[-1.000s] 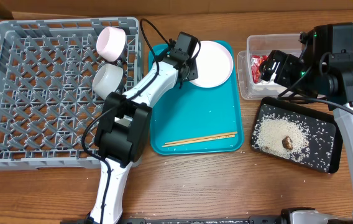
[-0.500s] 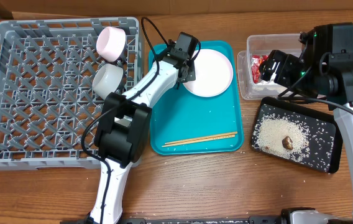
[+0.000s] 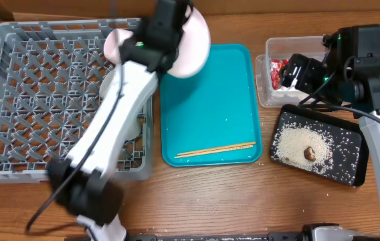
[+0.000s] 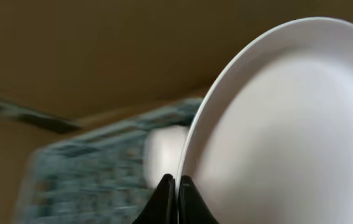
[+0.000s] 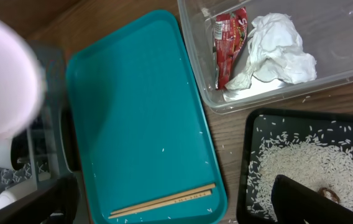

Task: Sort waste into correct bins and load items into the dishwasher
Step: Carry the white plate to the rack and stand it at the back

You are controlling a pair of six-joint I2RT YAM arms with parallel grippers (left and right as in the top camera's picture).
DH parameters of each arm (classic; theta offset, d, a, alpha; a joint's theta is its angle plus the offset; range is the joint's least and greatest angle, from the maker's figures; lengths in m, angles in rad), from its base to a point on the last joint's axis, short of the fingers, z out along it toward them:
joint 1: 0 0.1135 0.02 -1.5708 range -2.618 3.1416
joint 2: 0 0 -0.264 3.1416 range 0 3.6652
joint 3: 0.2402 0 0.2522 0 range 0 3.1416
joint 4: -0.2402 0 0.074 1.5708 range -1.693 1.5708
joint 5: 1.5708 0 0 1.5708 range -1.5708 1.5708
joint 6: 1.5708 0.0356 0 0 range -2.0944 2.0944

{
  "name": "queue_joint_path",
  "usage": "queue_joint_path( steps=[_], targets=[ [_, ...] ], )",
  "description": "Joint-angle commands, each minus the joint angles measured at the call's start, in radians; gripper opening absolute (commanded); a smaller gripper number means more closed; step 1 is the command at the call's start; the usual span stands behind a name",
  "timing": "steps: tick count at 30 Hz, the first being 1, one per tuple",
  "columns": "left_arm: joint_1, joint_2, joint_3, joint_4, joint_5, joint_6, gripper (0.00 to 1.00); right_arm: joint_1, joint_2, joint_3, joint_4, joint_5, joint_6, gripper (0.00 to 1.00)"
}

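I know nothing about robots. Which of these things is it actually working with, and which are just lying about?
Part of the job:
plate, held in the left gripper
rack with a bowl
chopsticks
clear tub with wrapper and tissue
black tray with rice and lump

Just lying about:
teal tray
table

Blur and cropping
Dish rack (image 4: 83, 180) smeared behind the plate (image 4: 276, 137), which runs off frame; left arm (image 3: 120, 100) blurred overhead.
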State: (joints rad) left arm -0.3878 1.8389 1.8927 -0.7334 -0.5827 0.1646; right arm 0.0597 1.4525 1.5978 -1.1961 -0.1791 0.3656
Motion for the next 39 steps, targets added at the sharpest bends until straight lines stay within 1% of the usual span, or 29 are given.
queue_joint_path(
  steps=[1,4,8,11,15,21,25,29,34,35,36,38,39],
  targets=[
    [0.051,-0.040,0.010,-0.011,-0.284,0.164,0.04,-0.003,0.005,0.012,0.005,-0.002,0.000,1.00],
    [0.129,-0.034,0.006,-0.010,-0.312,0.214,0.04,-0.003,0.005,0.012,0.005,-0.001,0.000,1.00],
    [0.246,-0.008,-0.002,0.004,-0.312,0.216,0.04,-0.003,0.005,0.012,0.005,-0.002,0.000,1.00],
    [0.327,0.018,-0.004,0.038,-0.311,0.218,0.04,-0.003,0.005,0.013,0.005,-0.002,0.000,1.00],
    [0.403,0.042,-0.005,0.101,-0.307,0.256,0.04,-0.003,0.005,0.012,0.005,-0.002,0.000,1.00],
    [0.443,0.114,-0.006,0.174,-0.281,0.278,0.04,-0.003,0.005,0.012,0.005,-0.002,0.000,1.00],
    [0.443,0.179,-0.006,0.191,-0.282,0.307,0.04,-0.003,0.005,0.012,0.005,-0.002,0.000,1.00],
    [0.440,0.242,-0.006,0.215,-0.329,0.312,0.04,-0.003,0.005,0.012,0.005,-0.001,0.000,1.00],
    [0.439,0.282,-0.006,0.209,-0.322,0.311,0.04,-0.003,0.005,0.012,0.005,-0.002,0.000,1.00],
    [0.439,0.287,-0.006,0.206,-0.316,0.303,0.07,-0.003,0.005,0.012,0.005,-0.002,0.000,1.00],
    [0.439,0.288,-0.006,0.200,-0.312,0.279,0.11,-0.003,0.005,0.012,0.005,-0.001,0.000,1.00],
    [0.437,0.287,-0.006,0.192,-0.307,0.224,0.31,-0.003,0.005,0.012,0.005,-0.002,0.000,1.00],
    [0.434,0.287,-0.006,0.193,-0.308,0.209,0.43,-0.003,0.005,0.012,0.005,-0.002,0.000,1.00]
  ],
)
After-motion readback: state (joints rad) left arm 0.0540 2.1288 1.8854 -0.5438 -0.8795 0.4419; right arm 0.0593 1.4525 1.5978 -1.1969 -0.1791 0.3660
